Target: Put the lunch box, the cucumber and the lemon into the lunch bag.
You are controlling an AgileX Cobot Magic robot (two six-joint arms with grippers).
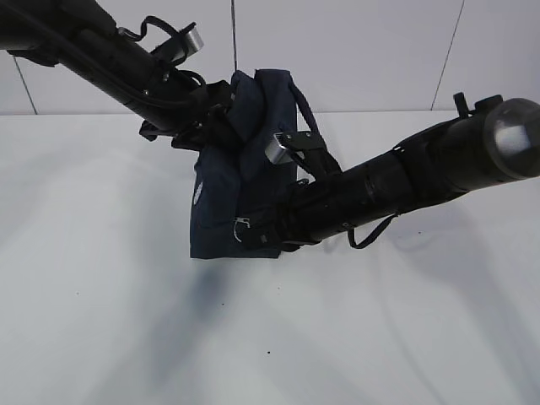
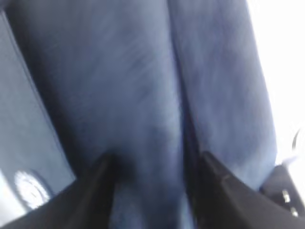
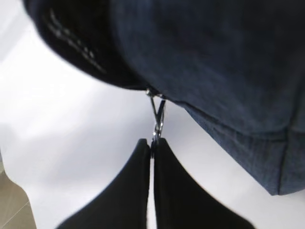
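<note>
Right wrist view showed the right pincer (image 3: pixel 153 143) clamped shut on the silver ring pull (image 3: pixel 156 112), which ran toward twelve o'clock to the boxy navy fabric lunch bag (image 3: pixel 214 62); the left pincer (image 2: pixel 157 167) straddled bag fabric, grip unclear.

In the exterior view both arms cross in front of the lunch bag (image 1: pixel 221 221), hiding parts of its middle and sides. The left gripper (image 1: pixel 221 126) is buried against the fabric there, its fingertips out of sight, and the right gripper (image 1: pixel 253 229) is masked by its own arm. What lies inside the bag cannot be told.

The left wrist view is blurred; the cloth fills most of it but stops short of the right edge, and the white logo (image 2: pixel 29 190) is a smear.

In the right wrist view the bag runs off the top and right edges, and the ring pull (image 3: pixel 156 114) is partly hidden between the closed fingertips (image 3: pixel 138 157).
</note>
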